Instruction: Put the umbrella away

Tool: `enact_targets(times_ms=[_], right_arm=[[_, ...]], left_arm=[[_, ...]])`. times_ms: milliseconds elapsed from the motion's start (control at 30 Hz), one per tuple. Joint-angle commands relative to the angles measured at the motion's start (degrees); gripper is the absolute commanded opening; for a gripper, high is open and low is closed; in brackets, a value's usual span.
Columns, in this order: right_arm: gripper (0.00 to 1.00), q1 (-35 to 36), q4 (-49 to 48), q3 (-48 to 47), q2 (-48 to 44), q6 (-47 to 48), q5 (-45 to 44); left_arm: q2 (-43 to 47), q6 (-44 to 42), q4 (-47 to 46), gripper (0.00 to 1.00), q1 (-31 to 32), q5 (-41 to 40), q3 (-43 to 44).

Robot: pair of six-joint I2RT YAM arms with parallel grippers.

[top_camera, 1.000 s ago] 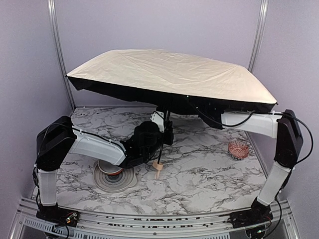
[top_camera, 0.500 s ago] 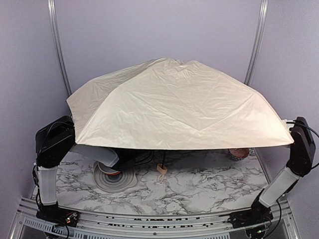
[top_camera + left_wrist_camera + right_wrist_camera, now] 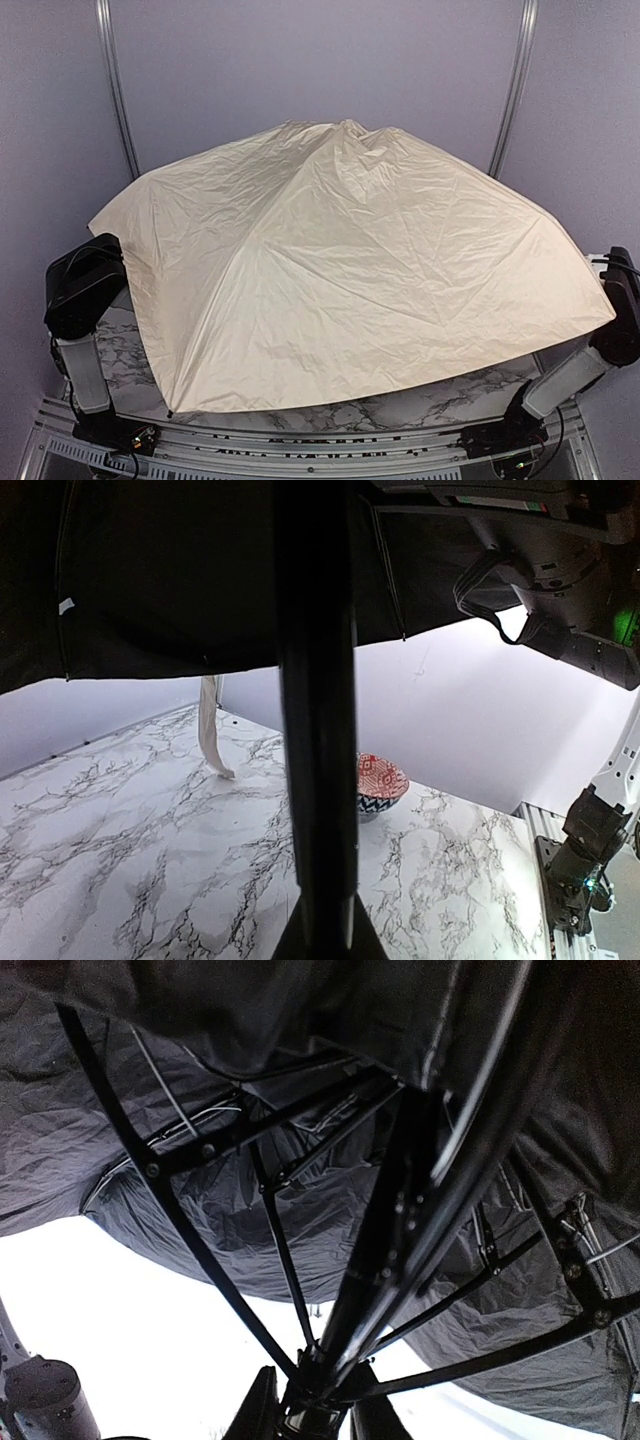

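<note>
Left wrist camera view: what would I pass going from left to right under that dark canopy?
In order: cream strap hanging down → umbrella shaft → red patterned bowl → right arm.

legible text: none is showing in any view | small white tag point(image 3: 65, 606) on black lining point(image 3: 160, 570) of cream fabric folding umbrella point(image 3: 340, 280): is appearing too small and blurred to read
</note>
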State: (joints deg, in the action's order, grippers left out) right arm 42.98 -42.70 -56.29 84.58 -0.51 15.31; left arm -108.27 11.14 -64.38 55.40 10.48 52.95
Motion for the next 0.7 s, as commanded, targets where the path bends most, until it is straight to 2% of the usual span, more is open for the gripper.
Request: enact_targets(times_ms=[0,433,667], right_arm=[[0.09,1.03,17.37,6.22,3.04,4.9,4.33],[0.1,1.82,11.63,12.78,5.5,0.55,-0.78],[0.1,2.68,11.68,14.18,6.89,0.45,-2.14]], left_arm=[[8.63,-4.7,-14.94,0.0,-1.05,1.36,3.08],[4.85,-5.03,-16.44,0.0,0.48,0.52,7.99],[4.52,-5.6,-17.05,0.0,0.31,-0.24,8.41]])
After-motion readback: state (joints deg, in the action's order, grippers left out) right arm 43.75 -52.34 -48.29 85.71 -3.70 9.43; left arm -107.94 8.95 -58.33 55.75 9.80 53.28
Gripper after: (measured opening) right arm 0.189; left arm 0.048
